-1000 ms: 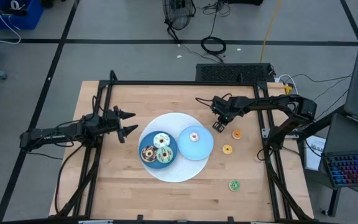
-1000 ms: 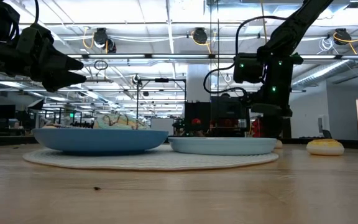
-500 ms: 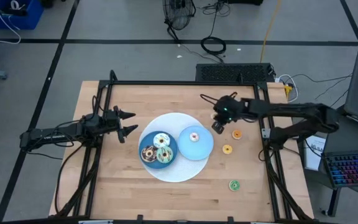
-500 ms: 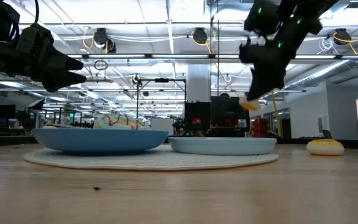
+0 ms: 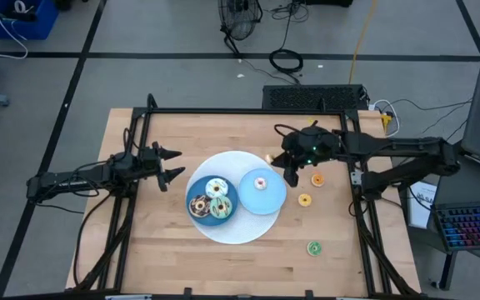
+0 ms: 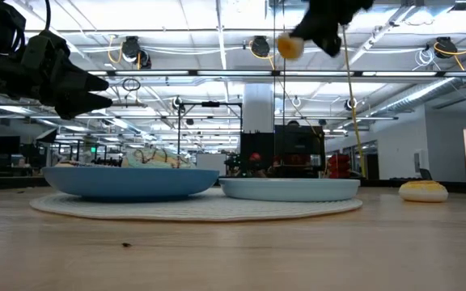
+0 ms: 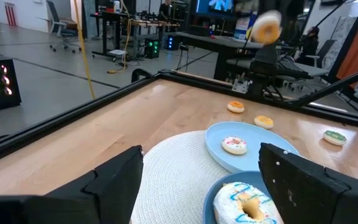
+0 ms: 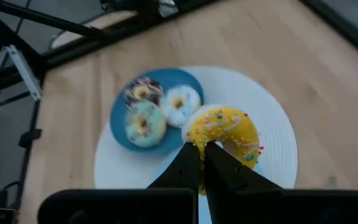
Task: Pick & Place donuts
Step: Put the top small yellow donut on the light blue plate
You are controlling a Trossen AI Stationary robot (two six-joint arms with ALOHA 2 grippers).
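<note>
High view: right gripper (image 5: 291,177) now lifted up high, pinching yellow donut (image 8: 224,134) tight, above small blue plate (image 5: 273,196). Second ago it sat low by table. Pick done, drop comes next. Left gripper (image 5: 172,163) wide, empty, waiting beside mat.

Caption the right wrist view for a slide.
Right tool shut on a yellow donut, held up near the light blue plate.

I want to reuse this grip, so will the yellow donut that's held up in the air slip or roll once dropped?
Probably stays put: the right gripper pinches the yellow donut by its rim. It looks small and light. If it lands on edge on the light blue plate, a ring may roll.
</note>
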